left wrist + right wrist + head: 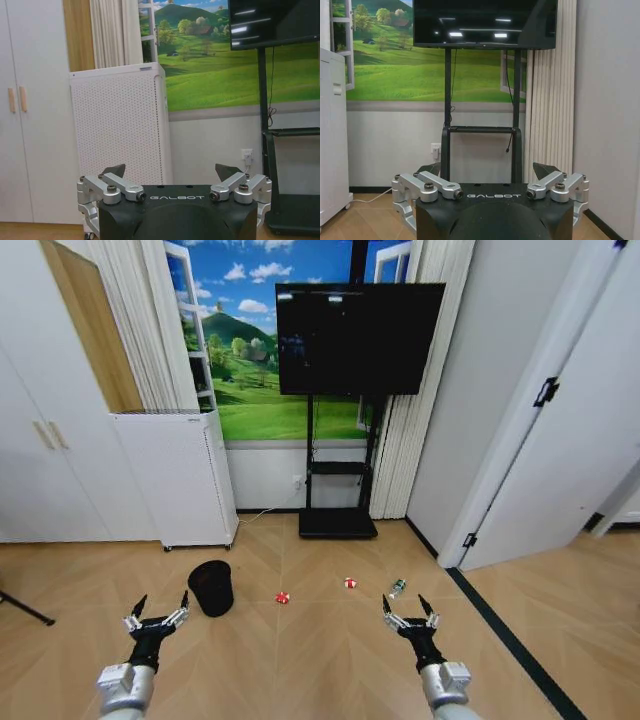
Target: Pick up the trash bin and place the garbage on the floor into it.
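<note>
Both arms are silver-grey, ending in black "GALBOT"-marked housings with bolted silver linkages (apparently aluminium) and dark pointed jaws.

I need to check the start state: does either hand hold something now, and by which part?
Nothing is held. The left hand and the right hand are both open and empty.

The trash bin (211, 587) stands on the floor (320, 660), left of 3 garbage pieces (350, 583).
</note>
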Tool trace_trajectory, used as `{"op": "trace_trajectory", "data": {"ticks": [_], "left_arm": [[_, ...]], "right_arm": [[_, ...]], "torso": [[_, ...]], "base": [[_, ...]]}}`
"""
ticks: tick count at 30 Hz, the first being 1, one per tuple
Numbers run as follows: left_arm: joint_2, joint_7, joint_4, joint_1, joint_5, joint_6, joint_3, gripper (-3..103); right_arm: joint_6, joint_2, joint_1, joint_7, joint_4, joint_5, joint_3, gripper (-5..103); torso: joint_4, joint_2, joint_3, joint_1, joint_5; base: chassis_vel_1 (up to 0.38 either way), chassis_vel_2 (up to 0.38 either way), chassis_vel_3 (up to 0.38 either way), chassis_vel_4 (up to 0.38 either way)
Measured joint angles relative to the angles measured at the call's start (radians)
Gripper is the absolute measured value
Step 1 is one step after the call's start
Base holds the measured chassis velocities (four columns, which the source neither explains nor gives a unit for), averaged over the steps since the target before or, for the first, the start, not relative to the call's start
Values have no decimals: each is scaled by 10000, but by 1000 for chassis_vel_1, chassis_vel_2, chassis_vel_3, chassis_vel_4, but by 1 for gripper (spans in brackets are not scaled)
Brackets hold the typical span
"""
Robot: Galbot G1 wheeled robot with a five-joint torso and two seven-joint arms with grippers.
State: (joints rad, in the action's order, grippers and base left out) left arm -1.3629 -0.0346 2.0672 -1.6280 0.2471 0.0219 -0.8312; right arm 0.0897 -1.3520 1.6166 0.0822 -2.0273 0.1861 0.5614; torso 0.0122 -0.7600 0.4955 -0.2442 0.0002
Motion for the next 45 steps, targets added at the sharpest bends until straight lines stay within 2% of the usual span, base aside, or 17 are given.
{"op": "trace_trajectory", "data": {"ticks": [17, 19, 20, 27, 36, 41, 45], "left_arm": [[2, 5, -17, -29, -24, -33, -22, 98], [3, 6, -21, -35, -24, -44, -22, 98], [5, 129, -17, -88, -28, -103, -52, 98], [-19, 384, 25, -230, -95, -341, -101, 99], [6, 520, 6, -305, -164, -413, -172, 99], [31, 836, 231, -581, -324, -980, -365, 100], [29, 840, 251, -581, -419, -1019, -466, 100]], "right_arm": [[38, 2, -19, 134, 70, -99, 1, 100], [70, 1, -19, 155, 85, -107, 1, 100], [231, 0, -34, 171, 134, -139, -4, 100], [621, -28, -116, 280, 304, -293, -23, 100], [725, -27, -95, 301, 351, -421, -1, 100], [782, -39, 47, 123, 344, -483, -12, 100], [786, -23, 146, -127, 213, -480, -32, 100]], "torso": [[-1, 0, -1, 3, 1], [4, 0, -2, 4, -9], [2, -1, -3, 5, 2], [0, 2, 1, -4, 2], [3, -2, -5, 13, 0], [-1, -3, -6, 13, 1], [1, -3, -3, 9, -3]], "base": [[-346, 354, 349, -355], [-361, 351, 346, -339], [-364, 373, 379, -357], [-298, 308, 285, -312], [-34, 44, 11, -13], [58, -37, -40, 52], [0, 0, 0, 0]]}}
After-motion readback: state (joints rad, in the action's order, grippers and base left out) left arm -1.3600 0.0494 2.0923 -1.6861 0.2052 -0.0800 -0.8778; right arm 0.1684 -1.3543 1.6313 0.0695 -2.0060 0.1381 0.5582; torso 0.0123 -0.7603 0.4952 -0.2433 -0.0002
